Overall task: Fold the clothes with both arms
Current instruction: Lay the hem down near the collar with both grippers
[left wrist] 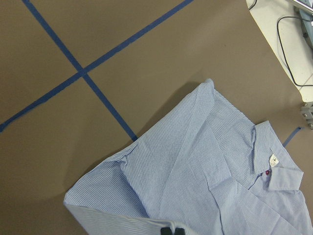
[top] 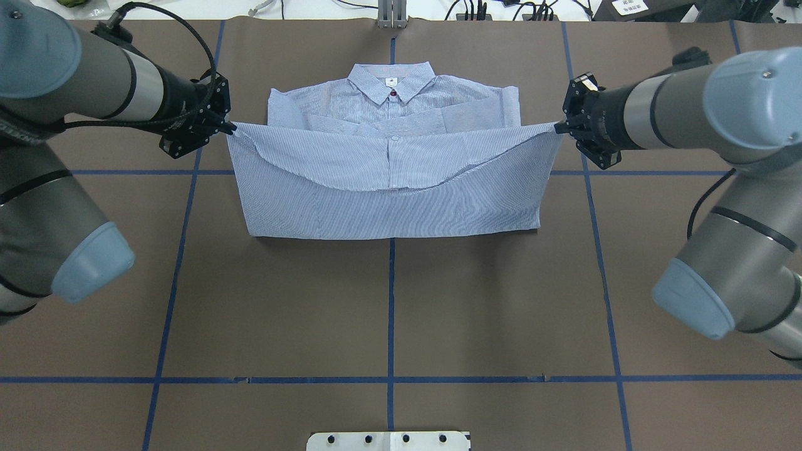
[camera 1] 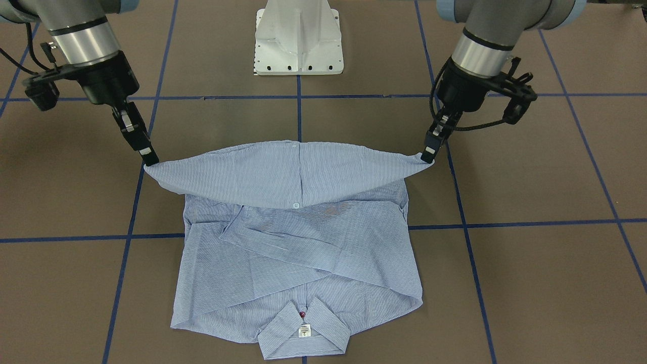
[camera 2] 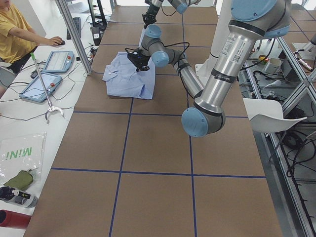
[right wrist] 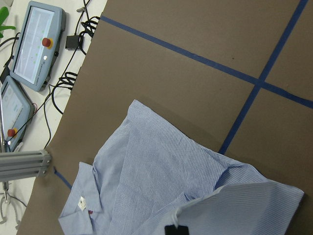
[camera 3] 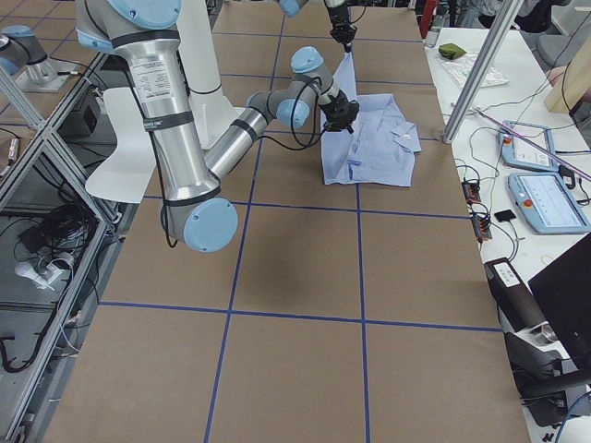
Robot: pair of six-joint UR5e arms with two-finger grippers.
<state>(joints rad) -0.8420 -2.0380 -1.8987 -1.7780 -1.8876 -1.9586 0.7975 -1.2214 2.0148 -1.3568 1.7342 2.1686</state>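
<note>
Brown desk (camera 1: 536,293), gridded with blue tape (camera 1: 505,224), carries the shirt (camera 1: 303,253) at its middle, with the collar (camera 1: 303,331) away from the robot and the sleeves crossed over the front. Left fingers (camera 1: 430,150) and right fingers (camera 1: 145,151) are each clamped on a hem corner, raised so the hem sags between them. The cloth looks light, limp and a little slippery. The corners seem the right hold, kept taut and level, or the fold will likely land skewed.
</note>
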